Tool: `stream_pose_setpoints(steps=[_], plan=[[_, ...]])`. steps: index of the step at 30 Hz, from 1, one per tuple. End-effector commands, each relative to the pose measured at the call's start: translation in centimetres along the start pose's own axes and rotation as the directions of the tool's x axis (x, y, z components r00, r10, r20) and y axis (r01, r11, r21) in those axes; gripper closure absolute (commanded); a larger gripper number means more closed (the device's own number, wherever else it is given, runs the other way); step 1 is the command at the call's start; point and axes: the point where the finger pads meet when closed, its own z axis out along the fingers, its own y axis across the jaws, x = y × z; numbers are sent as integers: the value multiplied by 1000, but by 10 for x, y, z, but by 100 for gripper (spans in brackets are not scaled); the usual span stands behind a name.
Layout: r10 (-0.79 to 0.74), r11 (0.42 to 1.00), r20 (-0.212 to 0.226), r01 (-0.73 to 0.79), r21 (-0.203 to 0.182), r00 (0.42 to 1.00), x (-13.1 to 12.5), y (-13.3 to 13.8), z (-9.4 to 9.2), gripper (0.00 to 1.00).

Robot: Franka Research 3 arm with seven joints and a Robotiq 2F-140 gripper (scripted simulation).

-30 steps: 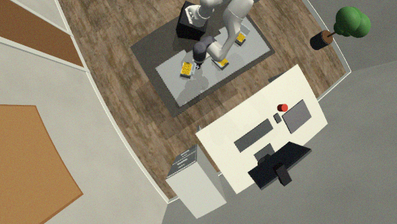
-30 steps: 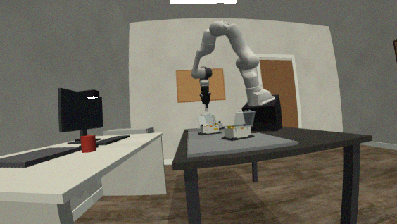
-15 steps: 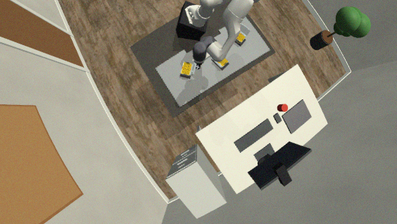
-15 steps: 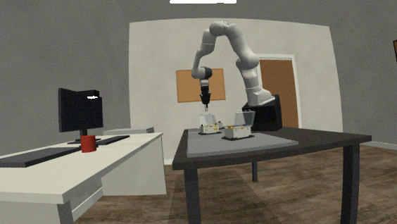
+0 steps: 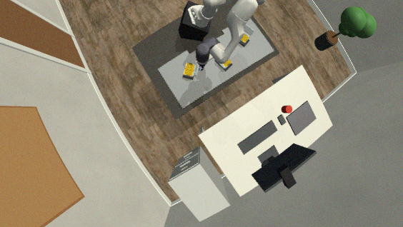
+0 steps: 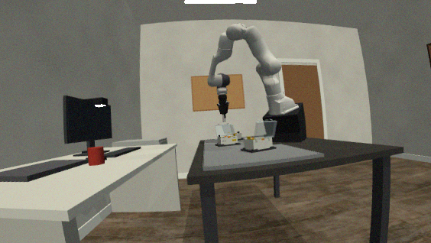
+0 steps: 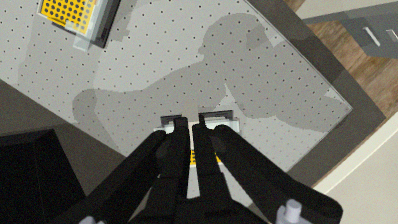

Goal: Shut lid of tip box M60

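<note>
1. The pale grey seven-joint arm (image 6: 264, 57) rises from its black block base (image 6: 296, 127) at the rear of the dark table (image 6: 344, 150), arches high, and drops its wrist straight down.
2. The black two-finger gripper (image 6: 223, 111) points vertically at the work surface, its fingers clenched together with nothing between them.
3. In the exterior view the fingertips hang just above the upright lid of the white tip box with a yellow insert (image 6: 226, 138) on that side; whether they touch the lid's top edge cannot be told.
4. In the wrist view this box (image 7: 220, 120) lies directly under the fingers, mostly hidden, with a sliver of yellow showing between them.
5. No ID sticker is legible in any view, so which box is M60 cannot be told.
6. A second white tip box (image 6: 259, 141) stands near the first with its lid raised; the third box (image 5: 245, 38) lies at the far end of the mat.
7. The boxes sit on a light grey dotted mat (image 7: 165, 65), whose corner and the table's edge lie close beyond the gripper in the wrist view.
8. Bare mat stretches between this box and the next one (image 7: 75, 15).
9. A white desk (image 6: 57, 183) with a red cup (image 6: 95, 155) stands well apart.
</note>
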Motion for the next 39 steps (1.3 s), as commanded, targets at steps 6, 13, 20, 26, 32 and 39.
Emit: stream_pose_setpoints(steps=[6,13,20,26,32,39], plan=[[-14,1000,0,14,-8,1000,0,3,12,100],[-14,1000,0,14,-8,1000,0,3,24,100],[-14,1000,0,14,-8,1000,0,3,32,100],[-14,1000,0,14,-8,1000,0,3,42,100],[-14,1000,0,14,-8,1000,0,3,42,100],[-14,1000,0,14,-8,1000,0,3,42,100]])
